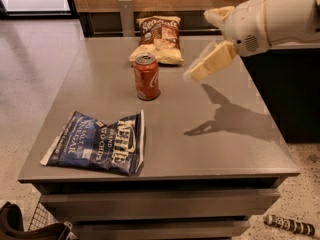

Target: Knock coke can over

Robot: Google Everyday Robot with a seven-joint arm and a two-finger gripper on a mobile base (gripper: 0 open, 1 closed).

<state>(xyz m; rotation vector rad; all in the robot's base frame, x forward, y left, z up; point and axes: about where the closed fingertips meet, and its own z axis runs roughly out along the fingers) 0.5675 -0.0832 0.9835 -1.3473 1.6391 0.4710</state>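
Camera view is showing the gripper (pixel 201 46) with its two cream fingers (pixel 212 61) standing apart. It is holding nothing and touching nothing, hovering above the grey table (pixel 235 154) near its far right part. The coke can (pixel 147 77) is standing upright on the table, its long axis vertical. It lies toward the picture's left of the jaws and lower down, near but clearly apart from them. Judging from this, a sideways sweep leftward at the can's upper half is looking like the move called for. A tan chip bag (pixel 159 40) is lying just behind the can, and a blue chip bag (pixel 100 145) is lying well in front.
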